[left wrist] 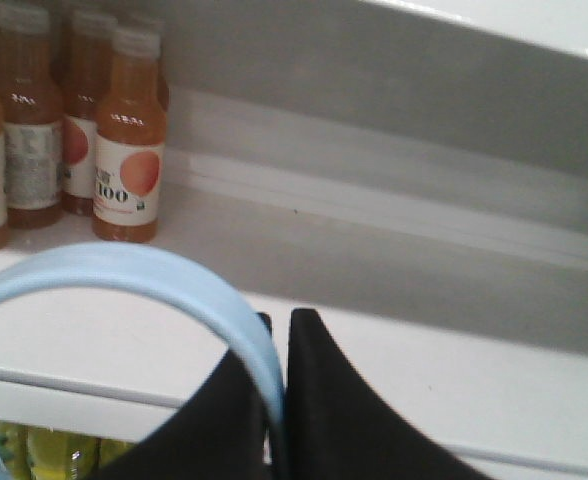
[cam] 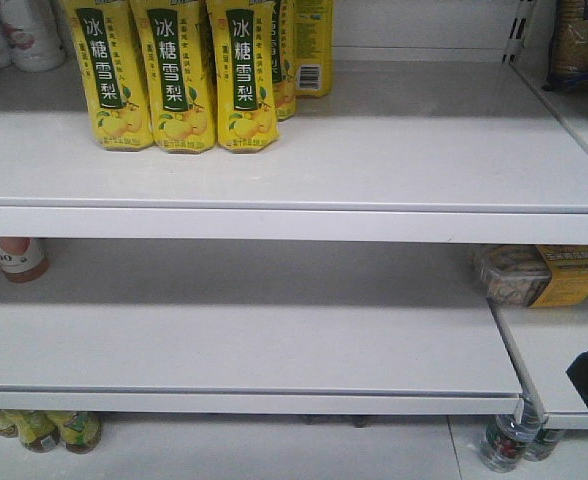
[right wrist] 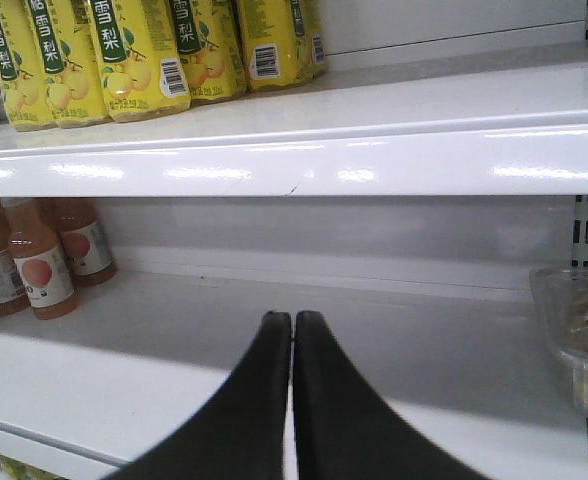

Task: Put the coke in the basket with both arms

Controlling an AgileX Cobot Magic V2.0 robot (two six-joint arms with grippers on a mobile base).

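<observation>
White shelves (cam: 274, 170), end effectors (right wrist: 293, 330) closed.

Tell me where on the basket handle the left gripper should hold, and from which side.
Hold the flat pale blue handle near the top of its arch, where the strap is thin enough to fit between the fingers, coming from above. The left gripper appears closed behind one side of it in the left wrist view. The basket body is out of frame, so its balance cannot be judged.

Place: a shop, drinks aisle
Fixtures: white tiered metal shelves (cam: 294, 190) with slotted uprights
Stock: rows of identical yellow pear-drink cartons (cam: 174, 75) bearing barcodes, orange juice bottles (left wrist: 129, 140), packaged snacks (cam: 539, 275)
</observation>
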